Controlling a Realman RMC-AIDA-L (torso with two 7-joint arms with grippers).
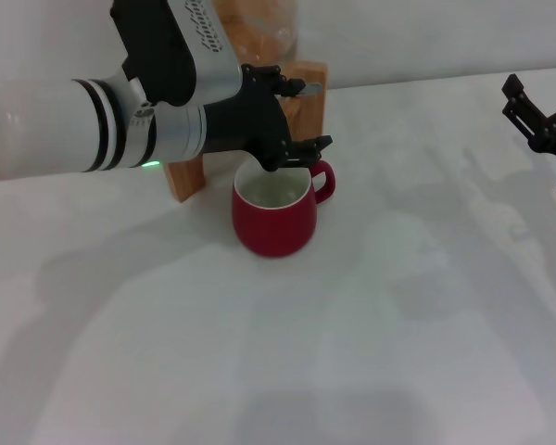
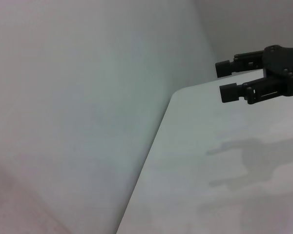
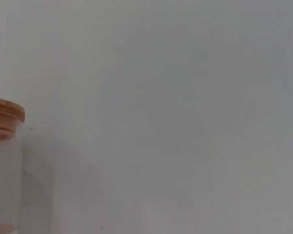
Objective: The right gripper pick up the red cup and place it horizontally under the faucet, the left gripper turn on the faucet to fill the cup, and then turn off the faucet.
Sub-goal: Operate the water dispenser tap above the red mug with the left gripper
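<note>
Head view gives me the red cup (image 1: pixel 274 219) nearest, upright on the white table (image 1: pixel 259 371), handle at 2 o'clock, white inside showing. Just past its rim at 12 o'clock sits my left gripper (image 1: pixel 292 119), fingers spread, one beside the faucet (image 1: pixel 308 88) lever, one over the cup. Behind stands the wooden stand (image 1: pixel 187 178). Off at 3 o'clock my right gripper (image 1: pixel 537 109) hangs open, holding nothing. I read no lettering; the arm housing's markings are illegible.
</note>
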